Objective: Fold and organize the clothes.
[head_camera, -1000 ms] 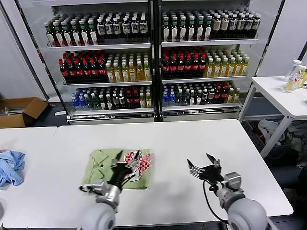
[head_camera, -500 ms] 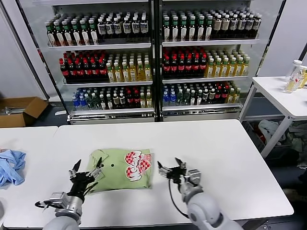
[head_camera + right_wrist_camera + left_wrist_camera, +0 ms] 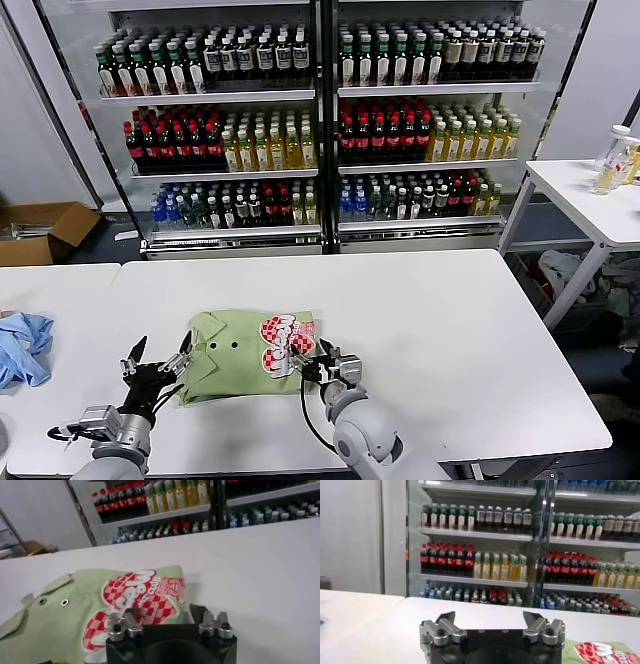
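At the near right corner of the folded polo shirt [image 3: 250, 353], the right gripper [image 3: 312, 365] sits low over the white table [image 3: 450, 330], jaws almost fully open w/ nothing clamped between them; its wrist view shows the finger tips [image 3: 131, 619] just over the red-and-white checkered print [image 3: 132, 602]. Left gripper [image 3: 158, 362] hovers beside the shirt's left edge, fingers spread wide, holding nothing, clear of the cloth.

Shirt lies front-up near the table's front-centre, already a compact rectangle, collar and small dark buttons [image 3: 64, 602] toward the robot's left. Step in hand looks like a pinch on the right edge for a final fold or tidy-up. To do it well: catch all layers at the hem, not just the top one; lift low; keep the left claw ready to pin the far side so the stack doesn't slide. A light blue garment [image 3: 22, 345] lies well apart at the table's left; drinks coolers [image 3: 320, 120] stand behind.
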Motion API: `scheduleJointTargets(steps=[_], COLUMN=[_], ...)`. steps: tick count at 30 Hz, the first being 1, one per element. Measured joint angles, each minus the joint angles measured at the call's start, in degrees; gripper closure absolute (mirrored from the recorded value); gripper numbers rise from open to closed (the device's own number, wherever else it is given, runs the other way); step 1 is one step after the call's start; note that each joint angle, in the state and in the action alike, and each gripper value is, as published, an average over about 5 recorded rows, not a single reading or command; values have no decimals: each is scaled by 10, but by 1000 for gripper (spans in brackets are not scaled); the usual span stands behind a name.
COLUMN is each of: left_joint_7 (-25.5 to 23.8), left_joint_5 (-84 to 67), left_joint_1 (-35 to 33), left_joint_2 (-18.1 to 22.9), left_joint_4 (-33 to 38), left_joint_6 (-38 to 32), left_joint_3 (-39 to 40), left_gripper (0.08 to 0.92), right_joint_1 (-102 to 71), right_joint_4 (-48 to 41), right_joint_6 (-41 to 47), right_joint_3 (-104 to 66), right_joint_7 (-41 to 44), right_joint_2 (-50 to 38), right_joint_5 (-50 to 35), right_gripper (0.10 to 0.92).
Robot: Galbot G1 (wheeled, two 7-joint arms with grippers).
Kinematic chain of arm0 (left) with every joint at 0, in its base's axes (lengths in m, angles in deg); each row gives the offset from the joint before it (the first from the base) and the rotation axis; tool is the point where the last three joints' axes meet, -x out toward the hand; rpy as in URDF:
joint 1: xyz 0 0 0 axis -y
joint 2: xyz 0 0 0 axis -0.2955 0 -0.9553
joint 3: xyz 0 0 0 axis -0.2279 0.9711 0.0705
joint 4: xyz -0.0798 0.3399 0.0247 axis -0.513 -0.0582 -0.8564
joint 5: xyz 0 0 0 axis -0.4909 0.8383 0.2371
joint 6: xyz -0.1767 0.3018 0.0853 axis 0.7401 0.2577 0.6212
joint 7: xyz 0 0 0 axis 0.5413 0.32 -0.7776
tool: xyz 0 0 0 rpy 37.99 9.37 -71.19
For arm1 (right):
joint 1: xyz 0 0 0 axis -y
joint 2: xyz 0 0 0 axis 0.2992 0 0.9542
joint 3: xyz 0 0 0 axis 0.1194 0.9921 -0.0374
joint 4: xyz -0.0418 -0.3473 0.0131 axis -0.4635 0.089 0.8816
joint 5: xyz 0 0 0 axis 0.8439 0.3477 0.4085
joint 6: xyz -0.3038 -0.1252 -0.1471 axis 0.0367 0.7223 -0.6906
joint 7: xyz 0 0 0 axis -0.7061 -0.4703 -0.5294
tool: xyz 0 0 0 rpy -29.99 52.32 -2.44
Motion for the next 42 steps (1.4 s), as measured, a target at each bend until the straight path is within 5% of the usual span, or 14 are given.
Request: scheduleJointTargets(steps=[19,37,42], left_joint_7=[1,-1,-1], left_joint_5=[-11,-8,-5], left_joint_1=[-5,-15,-21], left_joint_2=[-7,-1,2], left_joint_4=[3,19,26], left_joint_6=[1,9,9], left_joint_3=[-8,-3,-2], left_gripper=[177,177,177], right_joint_1=[16,21,0], right_joint_4=[-28,6,17], right_joint_6=[-14,11,7], right_joint_3=[3,-82,-119], right_joint_7=[-8,59,75], right_joint_2=[4,-171,-203], right_joint_5=[7,25,40], right_gripper=[897,911,814])
